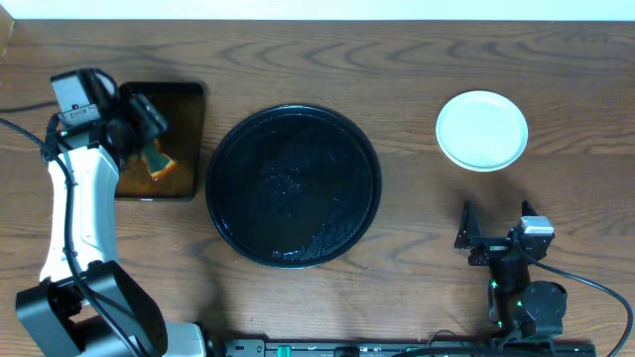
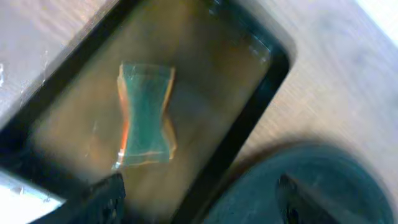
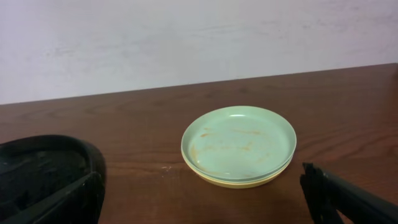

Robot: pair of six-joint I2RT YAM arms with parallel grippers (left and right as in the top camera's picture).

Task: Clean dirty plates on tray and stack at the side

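Observation:
The dirty plates (image 1: 481,130) sit stacked on the table at the right, a mint-blue one on top and a pale yellow one below. In the right wrist view the top plate (image 3: 239,143) shows faint orange smears. The round black tray (image 1: 294,185) lies in the middle with no plates on it; its edge shows in the right wrist view (image 3: 43,168) and the left wrist view (image 2: 323,186). My right gripper (image 1: 496,223) (image 3: 200,180) is open and empty, a little nearer than the stack. My left gripper (image 1: 147,124) (image 2: 199,205) is open above a green sponge (image 2: 146,118).
A small rectangular black tray (image 1: 194,139) (image 2: 255,118) with brown liquid stands left of the round tray. The green sponge with an orange edge (image 1: 159,164) lies in it. A pale wall runs along the far table edge (image 3: 199,43).

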